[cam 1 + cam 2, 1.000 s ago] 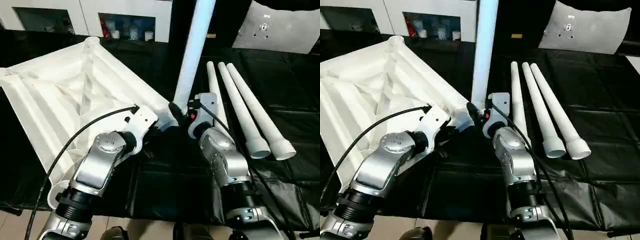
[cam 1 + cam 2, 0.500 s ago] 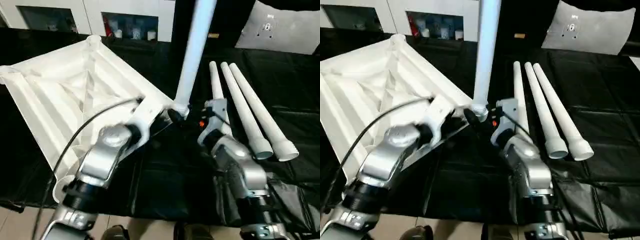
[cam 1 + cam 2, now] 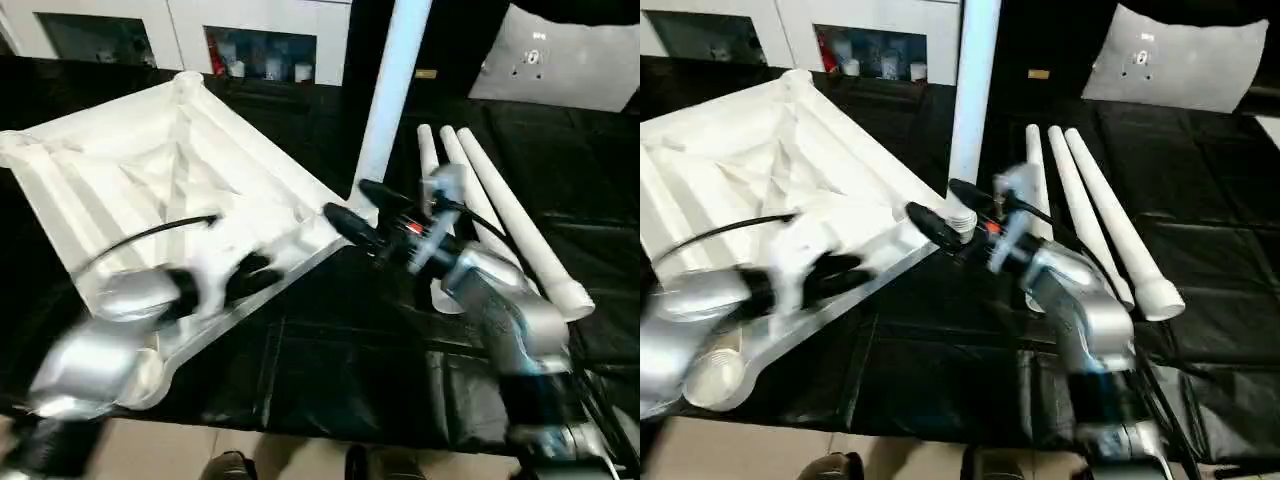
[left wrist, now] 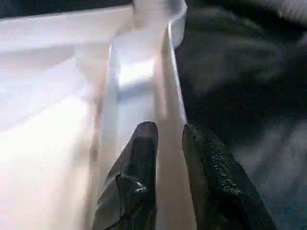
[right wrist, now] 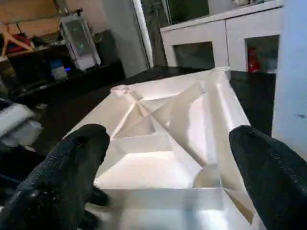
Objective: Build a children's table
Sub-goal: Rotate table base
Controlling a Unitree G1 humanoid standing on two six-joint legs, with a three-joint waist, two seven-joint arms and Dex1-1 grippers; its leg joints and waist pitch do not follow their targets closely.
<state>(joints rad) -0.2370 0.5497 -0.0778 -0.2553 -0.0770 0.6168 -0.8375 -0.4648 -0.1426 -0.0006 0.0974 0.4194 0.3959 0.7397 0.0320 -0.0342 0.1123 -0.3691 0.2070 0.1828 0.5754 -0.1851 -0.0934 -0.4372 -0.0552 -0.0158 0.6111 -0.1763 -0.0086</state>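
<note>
My left end effector (image 4: 168, 136) hovers low over the near edge of the table top (image 3: 150, 170), which lies upside down with its ribs showing. Its fingers (image 4: 144, 143) are parted only by a narrow gap, and the rim wall of the top runs just under this gap. I judge that they do not clamp anything. The top lies flat on the black padded table (image 3: 340, 350), I think so that the corner sockets face up to receive legs.

Between my two end effectors, one leg (image 3: 385, 110) stands upright in the corner socket nearest to them.

My right end effector (image 3: 362, 208) is just beside the foot of this leg, spread very wide and holding nothing. The leg seems to stand by itself. Beyond it, to its right, three more legs (image 3: 500, 215) lie side by side, near enough to reach.

I can read no brand, label or writing.
</note>
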